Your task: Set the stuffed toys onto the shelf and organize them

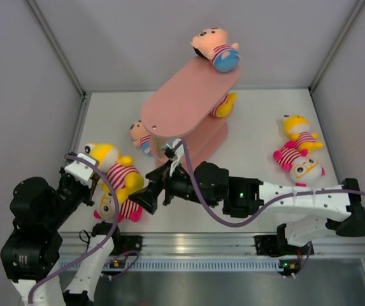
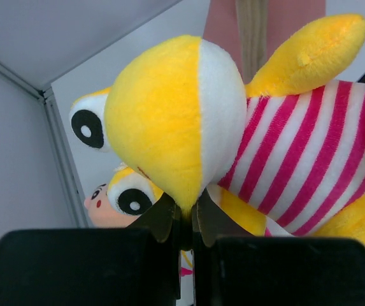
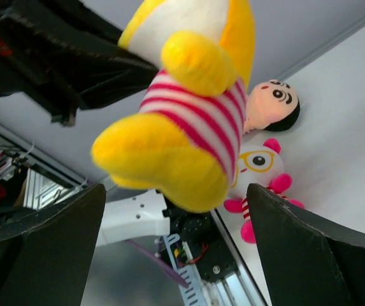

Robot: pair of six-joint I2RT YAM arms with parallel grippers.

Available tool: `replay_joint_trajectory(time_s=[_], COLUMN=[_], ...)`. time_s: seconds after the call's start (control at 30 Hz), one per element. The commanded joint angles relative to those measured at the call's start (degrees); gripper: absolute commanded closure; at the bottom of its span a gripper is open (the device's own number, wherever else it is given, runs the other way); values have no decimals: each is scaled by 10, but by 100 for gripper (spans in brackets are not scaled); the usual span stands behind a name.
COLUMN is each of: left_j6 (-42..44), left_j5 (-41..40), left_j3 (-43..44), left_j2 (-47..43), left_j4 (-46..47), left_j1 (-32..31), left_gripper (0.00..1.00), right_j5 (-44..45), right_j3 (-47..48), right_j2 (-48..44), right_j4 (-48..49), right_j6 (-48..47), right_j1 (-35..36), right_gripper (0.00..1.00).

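Observation:
My left gripper (image 1: 92,177) is shut on the head of a yellow toy in a pink-and-white striped shirt (image 1: 115,167) and holds it above the table. In the left wrist view the fingertips (image 2: 163,217) pinch the plush of its yellow-and-white head (image 2: 169,121). My right gripper (image 1: 149,195) is open, its jaws wide on either side of the toy's yellow foot (image 3: 169,162) without touching it. A pink white-faced toy (image 1: 115,209) lies under the held one. The salmon-pink shelf (image 1: 185,105) stands at the back. A peach-headed doll (image 1: 215,50) lies on its top tier, and a yellow toy (image 1: 224,105) on a lower tier.
A peach-headed doll (image 1: 140,135) lies by the shelf's left foot. A yellow toy (image 1: 299,131) and a pink white-faced toy (image 1: 300,166) lie at the right. Grey walls close in the table on the left, back and right. The right arm stretches across the front of the shelf.

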Motion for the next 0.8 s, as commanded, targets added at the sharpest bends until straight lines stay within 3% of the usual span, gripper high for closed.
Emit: replay_joint_trajectory(time_s=[0.0, 0.13, 0.23, 0.27, 0.33, 0.37, 0.4, 0.43, 0.47, 0.57, 0.63, 0.77], left_j6=[4, 6, 10, 15, 25, 33, 37, 41, 45, 51, 53, 58], left_j5=[50, 82, 117, 125, 135, 135, 134, 126, 120, 96, 84, 55], left_j3=[29, 43, 48, 48, 48, 48, 50, 50, 51, 50, 46, 31], left_j2=[6, 4, 2, 2, 0, -1, -1, -3, -3, -8, -10, -10], left_j4=[-16, -23, -35, -40, -52, -54, -59, -62, -63, -66, -65, -63], left_j1=[3, 3, 3, 3, 3, 3, 3, 2, 2, 1, -1, -3], left_gripper=[100, 100, 100, 100, 100, 84, 72, 58, 31, 8, 2, 1], right_j5=[49, 114, 135, 121, 104, 83, 70, 55, 20, -58, -98, -146], right_j3=[46, 40, 13, 10, 8, 6, 0, -5, -11, -30, -45, -93], right_j2=[14, 29, 27, 27, 24, 16, 9, 0, -22, -75, -102, -187], right_j4=[61, 60, 87, 94, 94, 91, 88, 82, 75, 4, -82, -195], right_j6=[16, 46, 67, 69, 63, 57, 42, 33, 23, 1, -6, 30], right_j1=[0, -2, -10, -12, -15, -16, -16, -17, -19, -27, -37, -51], right_gripper=[9, 13, 24, 42, 68, 93, 100, 100, 100, 100, 100, 100])
